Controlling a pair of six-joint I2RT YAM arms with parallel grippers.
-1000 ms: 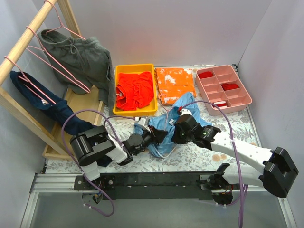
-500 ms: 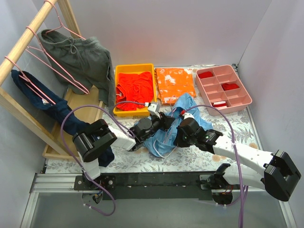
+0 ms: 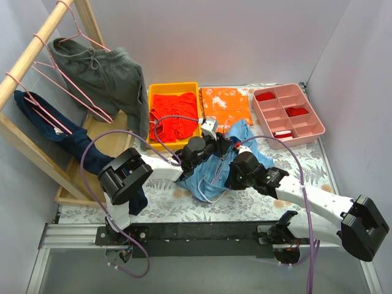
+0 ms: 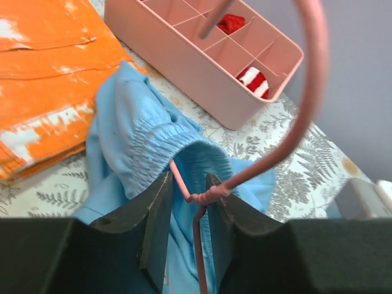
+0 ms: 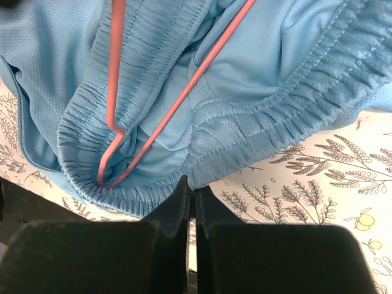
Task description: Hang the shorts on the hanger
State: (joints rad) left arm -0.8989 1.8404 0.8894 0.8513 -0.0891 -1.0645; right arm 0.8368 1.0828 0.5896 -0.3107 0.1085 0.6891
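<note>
- The shorts [image 3: 208, 180] lie bunched on the table [image 3: 306, 162], under and between the two tools. Their elastic waistband gapes just ahead of the right tool.
- The hanger [image 4: 199, 197] is threaded into that waistband. Its pink wire runs inside the blue fabric ahead of the right tool. Its twisted neck comes up out of the opening between the left tool's fingers, and the hook curves up and away beyond them.
- The left tool [image 4: 188, 182] is partly open, one finger on each side of the neck, with a gap wider than the wire. It clamps nothing.
- The right tool [image 5: 191, 187] is closed tight, its fingertips pinching the near edge of the waistband.
- Beyond the left tool, past the shorts, sits a pink divided tray [image 4: 202, 67].
- Off to that tool's left lie folded orange shorts [image 4: 43, 73].
</note>
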